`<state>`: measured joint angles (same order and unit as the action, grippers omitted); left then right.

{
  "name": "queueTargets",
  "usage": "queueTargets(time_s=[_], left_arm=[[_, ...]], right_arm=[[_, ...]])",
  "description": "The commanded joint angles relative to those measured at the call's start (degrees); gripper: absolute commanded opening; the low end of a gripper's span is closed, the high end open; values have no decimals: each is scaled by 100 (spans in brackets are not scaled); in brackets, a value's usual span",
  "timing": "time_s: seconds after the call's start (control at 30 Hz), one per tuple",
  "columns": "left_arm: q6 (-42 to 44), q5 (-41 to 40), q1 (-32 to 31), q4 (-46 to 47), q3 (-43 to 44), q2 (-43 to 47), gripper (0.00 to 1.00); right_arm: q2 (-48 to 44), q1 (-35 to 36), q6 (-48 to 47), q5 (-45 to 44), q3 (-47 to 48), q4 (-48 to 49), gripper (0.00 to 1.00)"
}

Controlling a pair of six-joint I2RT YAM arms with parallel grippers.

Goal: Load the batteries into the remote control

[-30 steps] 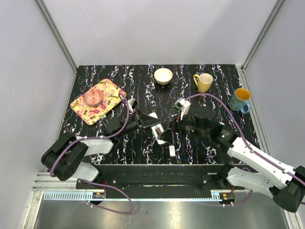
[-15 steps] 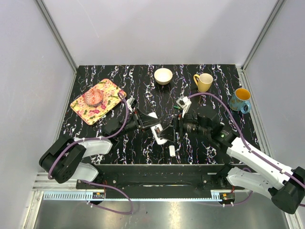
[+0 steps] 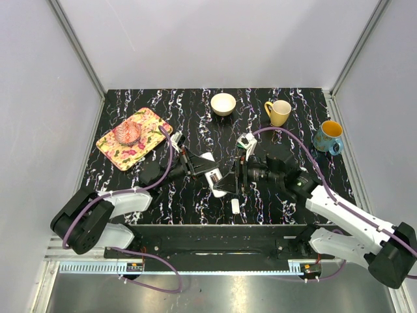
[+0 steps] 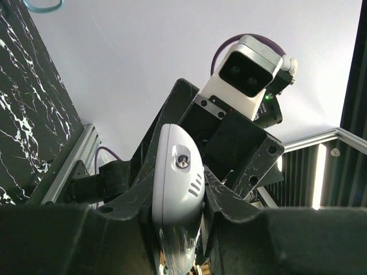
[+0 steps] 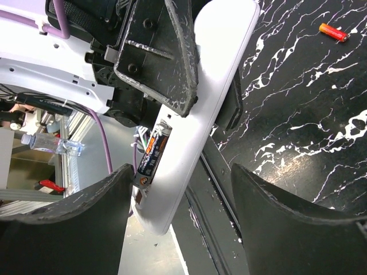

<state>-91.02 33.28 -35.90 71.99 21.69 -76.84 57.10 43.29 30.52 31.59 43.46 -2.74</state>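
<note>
My left gripper (image 3: 203,168) is shut on the white remote control (image 3: 214,177) and holds it tilted above the table. In the left wrist view the remote (image 4: 175,183) is clamped between my fingers. My right gripper (image 3: 232,180) is open, and its jaws stand on either side of the remote's lower end (image 5: 200,114) without touching it. One battery (image 5: 152,156) lies in the remote's open compartment. Another battery is in view. The right gripper (image 5: 183,229) is empty.
A small white lozenge piece (image 3: 235,206) lies near the front edge. A tiny red battery (image 5: 332,32) lies on the table. A floral tray (image 3: 133,138) is at the left. A white bowl (image 3: 223,104), a yellow mug (image 3: 279,113) and a blue mug (image 3: 328,136) are at the back.
The right arm has shifted slightly towards the remote. The left gripper keeps hold of the remote, which has barely moved.
</note>
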Motion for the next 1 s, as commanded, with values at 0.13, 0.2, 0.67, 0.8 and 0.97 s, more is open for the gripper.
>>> queueTargets(time_s=[0.13, 0.2, 0.67, 0.8, 0.97], left_arm=[[67, 100, -31, 2338, 107, 275, 0], [76, 109, -40, 2338, 116, 283, 0], [225, 153, -189, 2338, 98, 371, 0], [278, 100, -181, 2338, 37, 345, 0], [313, 82, -181, 2338, 28, 284, 0]], right_arm=[[205, -101, 147, 303, 48, 494, 74], [266, -119, 173, 382, 83, 503, 74], [565, -277, 621, 997, 92, 977, 71], [557, -294, 595, 1121, 162, 872, 75], [451, -286, 569, 1104, 321, 582, 81]])
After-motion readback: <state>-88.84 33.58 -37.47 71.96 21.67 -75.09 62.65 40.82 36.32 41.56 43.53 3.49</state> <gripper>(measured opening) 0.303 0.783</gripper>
